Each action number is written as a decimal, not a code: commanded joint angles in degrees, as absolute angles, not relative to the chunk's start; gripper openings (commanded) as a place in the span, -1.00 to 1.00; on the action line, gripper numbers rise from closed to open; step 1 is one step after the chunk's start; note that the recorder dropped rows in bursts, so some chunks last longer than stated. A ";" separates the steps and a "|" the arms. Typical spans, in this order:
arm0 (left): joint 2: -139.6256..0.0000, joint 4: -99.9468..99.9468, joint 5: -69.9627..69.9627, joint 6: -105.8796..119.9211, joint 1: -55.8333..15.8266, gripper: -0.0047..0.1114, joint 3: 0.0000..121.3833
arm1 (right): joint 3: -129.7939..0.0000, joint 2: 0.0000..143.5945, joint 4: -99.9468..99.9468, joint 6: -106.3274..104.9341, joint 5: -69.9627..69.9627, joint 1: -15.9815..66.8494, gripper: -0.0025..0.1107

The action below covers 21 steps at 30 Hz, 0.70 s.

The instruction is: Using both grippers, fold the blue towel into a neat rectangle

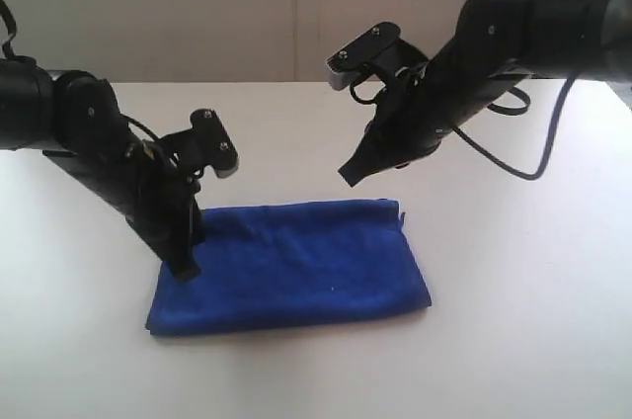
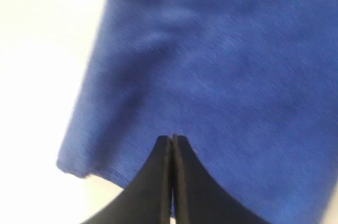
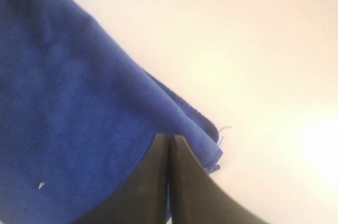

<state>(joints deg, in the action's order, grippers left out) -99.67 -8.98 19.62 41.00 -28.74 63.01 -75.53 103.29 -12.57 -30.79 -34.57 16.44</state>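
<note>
The blue towel point(image 1: 296, 266) lies folded into a flat rectangle on the white table point(image 1: 533, 271), with layered edges and loose threads at its far right corner point(image 3: 211, 145). My left gripper point(image 1: 185, 271) is in the air above the towel's left end, jaws shut with no cloth showing between them; in the left wrist view the gripper point(image 2: 172, 138) points onto the blue towel point(image 2: 222, 65) near one edge. My right gripper point(image 1: 351, 174) hangs shut in the air above the far right corner. The right wrist view shows the gripper point(image 3: 169, 137) empty over the towel point(image 3: 63, 102).
Bare white tabletop surrounds the towel on every side. A pale wall point(image 1: 247, 4) rises behind the table's far edge. A black cable point(image 1: 513, 157) loops down from the right arm over the table at the right.
</note>
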 commanded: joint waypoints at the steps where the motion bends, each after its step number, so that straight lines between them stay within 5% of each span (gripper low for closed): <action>1: -102.72 -11.48 12.16 40.45 -28.70 -0.92 63.43 | -78.06 109.47 -12.44 -30.16 -34.38 15.34 -0.96; 21: -112.77 -10.13 6.22 40.86 -28.70 -0.92 63.43 | -79.33 119.86 -5.26 -30.43 -24.42 11.92 -0.96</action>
<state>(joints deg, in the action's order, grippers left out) -111.17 -10.66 3.57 40.86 -28.74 64.01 -79.15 121.02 -6.13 -30.64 -24.78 12.56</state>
